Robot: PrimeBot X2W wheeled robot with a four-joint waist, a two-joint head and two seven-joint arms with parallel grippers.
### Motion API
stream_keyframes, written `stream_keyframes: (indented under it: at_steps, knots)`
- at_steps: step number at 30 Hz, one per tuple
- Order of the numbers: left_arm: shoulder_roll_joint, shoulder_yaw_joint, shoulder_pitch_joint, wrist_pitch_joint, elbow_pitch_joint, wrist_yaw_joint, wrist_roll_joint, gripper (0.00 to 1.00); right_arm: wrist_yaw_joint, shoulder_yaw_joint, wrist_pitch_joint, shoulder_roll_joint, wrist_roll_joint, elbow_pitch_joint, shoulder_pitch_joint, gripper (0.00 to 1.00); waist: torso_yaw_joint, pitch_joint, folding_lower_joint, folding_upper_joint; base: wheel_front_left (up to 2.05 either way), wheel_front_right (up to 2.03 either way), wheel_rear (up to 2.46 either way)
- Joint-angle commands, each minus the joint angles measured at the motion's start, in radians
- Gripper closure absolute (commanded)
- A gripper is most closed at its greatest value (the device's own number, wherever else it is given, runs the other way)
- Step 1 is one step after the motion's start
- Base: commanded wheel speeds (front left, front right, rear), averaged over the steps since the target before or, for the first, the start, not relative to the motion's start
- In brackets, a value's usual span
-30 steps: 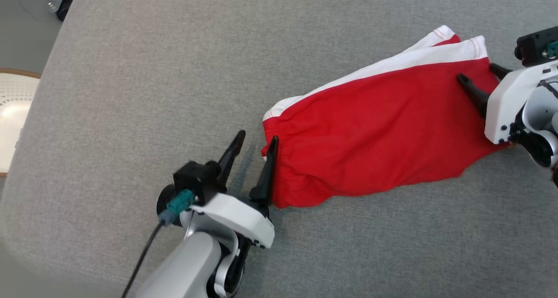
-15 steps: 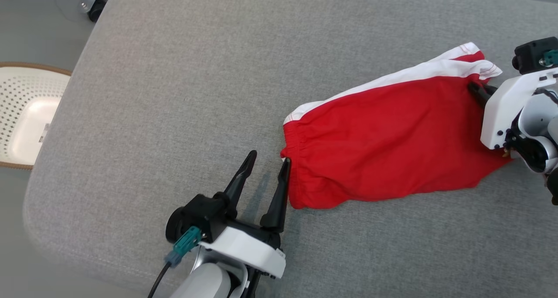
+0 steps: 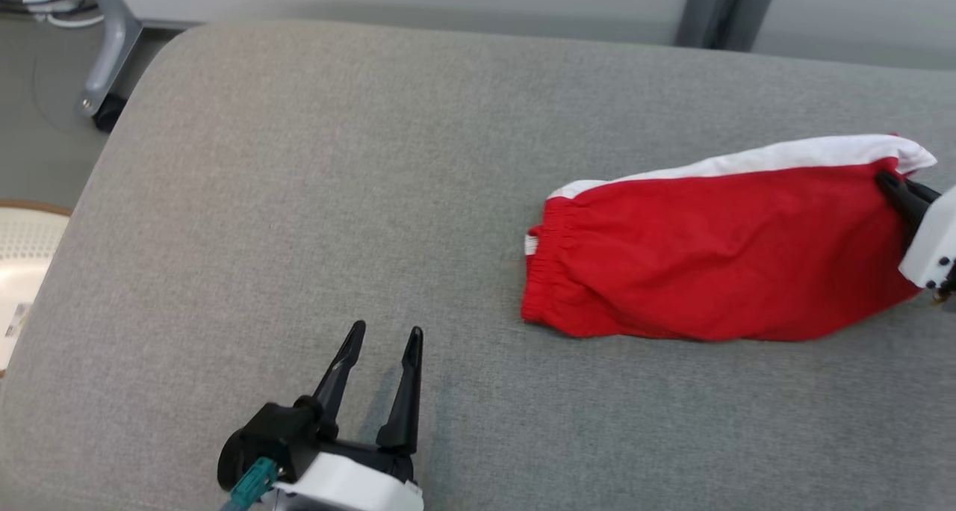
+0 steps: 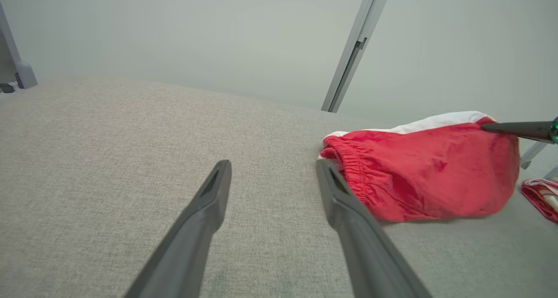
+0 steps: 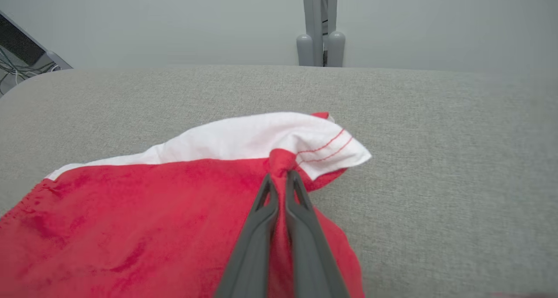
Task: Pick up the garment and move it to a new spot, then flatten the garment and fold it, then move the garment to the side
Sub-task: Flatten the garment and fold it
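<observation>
On the grey cushion (image 3: 299, 197), right gripper (image 5: 281, 176) pinches the garment (image 3: 709, 257), hem seemingly raised; left gripper (image 3: 386, 329) spread wide.

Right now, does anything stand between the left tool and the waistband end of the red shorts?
Nothing visible does. Bare grey cushion lies between the open left tool and the red shorts, at their waistband end. The right tool is shut on the opposite end.

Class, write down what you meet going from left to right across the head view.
pale basket → left gripper → red garment → right gripper
</observation>
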Motion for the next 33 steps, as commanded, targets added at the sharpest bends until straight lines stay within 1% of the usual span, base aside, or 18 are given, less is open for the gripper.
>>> stream_keyframes:
  at_steps: [1, 3, 6, 9, 12, 14, 18, 21, 23, 27, 33]
  knots:
    - [0.003, 0.019, 0.021, -0.004, -0.008, -0.012, 0.013, 0.00, 0.000, -0.007, -0.015, -0.017, 0.007, -0.010, 0.022, 1.00, -0.030, -0.038, 0.0000, 0.0000, 0.00, 0.00, 0.00]
    - [-0.001, 0.034, 0.052, -0.004, -0.008, -0.024, 0.025, 0.00, 0.000, -0.014, -0.029, -0.021, 0.009, -0.024, 0.037, 1.00, -0.037, -0.055, 0.0000, 0.0000, 0.00, 0.00, 0.00]
    - [-0.009, 0.050, 0.075, -0.004, -0.014, -0.039, 0.043, 0.00, 0.000, -0.022, -0.033, 0.012, 0.015, -0.069, 0.045, 1.00, -0.043, -0.064, 0.0000, 0.0000, 0.00, 0.00, 0.00]
    - [-0.019, 0.056, 0.090, -0.004, -0.011, -0.054, 0.058, 0.00, 0.000, -0.015, -0.014, 0.078, 0.024, -0.139, 0.061, 1.00, -0.037, -0.069, 0.0000, 0.0000, 0.00, 0.00, 0.00]
    - [-0.026, 0.064, 0.092, -0.004, -0.013, -0.064, 0.065, 0.00, 0.000, -0.012, 0.001, 0.157, 0.017, -0.179, 0.080, 1.00, -0.024, -0.067, 0.0000, 0.0000, 0.00, 0.00, 0.00]
    - [-0.030, 0.066, 0.092, -0.004, -0.013, -0.068, 0.073, 0.00, 0.000, -0.018, -0.003, 0.220, 0.001, -0.168, 0.086, 1.00, -0.017, -0.061, 0.0000, 0.0000, 0.00, 0.00, 0.00]
    - [-0.034, 0.060, 0.088, -0.004, -0.001, -0.081, 0.085, 0.00, 0.000, -0.041, -0.028, 0.368, -0.045, -0.090, 0.077, 1.00, 0.003, -0.049, 0.0000, 0.0000, 0.00, 0.00, 0.00]
    - [-0.037, 0.044, 0.078, -0.004, 0.009, -0.085, 0.087, 0.00, 0.000, -0.060, -0.044, 0.448, -0.073, -0.025, 0.061, 1.00, 0.025, -0.043, 0.0000, 0.0000, 0.00, 0.00, 0.00]
    - [-0.038, 0.036, 0.076, -0.004, 0.014, -0.084, 0.082, 0.00, 0.000, -0.068, -0.047, 0.487, -0.086, 0.002, 0.061, 1.00, 0.039, -0.042, 0.0000, 0.0000, 0.00, 0.00, 0.00]
    - [-0.039, 0.019, 0.093, -0.004, 0.009, -0.064, 0.054, 0.00, 0.000, -0.082, -0.052, 0.523, -0.111, 0.031, 0.068, 1.00, 0.048, -0.043, 0.0000, 0.0000, 0.00, 0.00, 0.00]
    - [-0.039, 0.016, 0.093, -0.004, 0.013, -0.057, 0.047, 0.00, 0.000, -0.088, -0.045, 0.532, -0.127, 0.037, 0.075, 1.00, 0.040, -0.043, 0.0000, 0.0000, 0.00, 0.00, 0.00]
